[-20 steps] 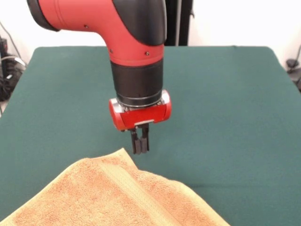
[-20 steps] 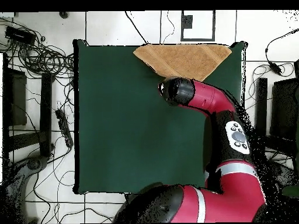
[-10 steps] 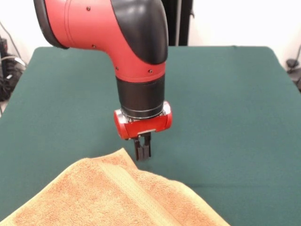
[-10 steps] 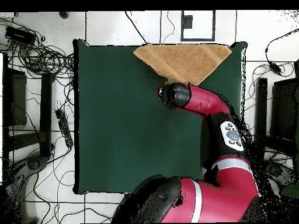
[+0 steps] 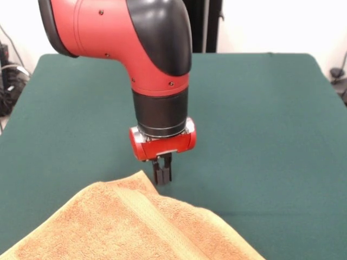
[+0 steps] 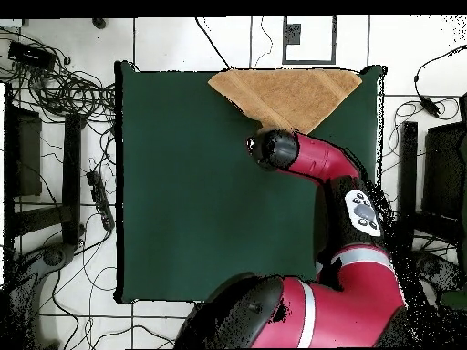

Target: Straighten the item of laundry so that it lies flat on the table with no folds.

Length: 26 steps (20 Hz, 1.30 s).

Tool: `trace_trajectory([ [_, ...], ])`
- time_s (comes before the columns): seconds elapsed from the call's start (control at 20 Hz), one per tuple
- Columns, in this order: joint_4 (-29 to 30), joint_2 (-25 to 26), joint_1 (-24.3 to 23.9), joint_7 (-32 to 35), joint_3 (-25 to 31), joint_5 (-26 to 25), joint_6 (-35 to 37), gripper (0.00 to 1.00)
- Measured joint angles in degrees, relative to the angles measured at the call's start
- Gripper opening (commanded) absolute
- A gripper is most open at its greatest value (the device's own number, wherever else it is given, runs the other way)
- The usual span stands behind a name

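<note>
Front view: hand (image 5: 162, 177) narrow, fingers together, empty, just beyond folded towel (image 5: 130, 227) peak on table (image 5: 260, 135)

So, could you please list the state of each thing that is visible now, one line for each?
towel: folded to a point, not flat, lying at the table's edge.
gripper: shut, empty, hanging just beyond the towel's folded corner.
table: covered in green cloth, bare apart from the towel.
</note>
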Motion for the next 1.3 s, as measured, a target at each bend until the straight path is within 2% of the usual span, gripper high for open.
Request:
trace_trajectory([
  [0.65, 0.12, -3.64, -0.02, 0.00, -0.14, 0.00, -0.13, 0.00],
  [1.3, -0.71, -2.05, 2.08, 0.00, -3.40, -1.25, -1.17, 0.00],
])
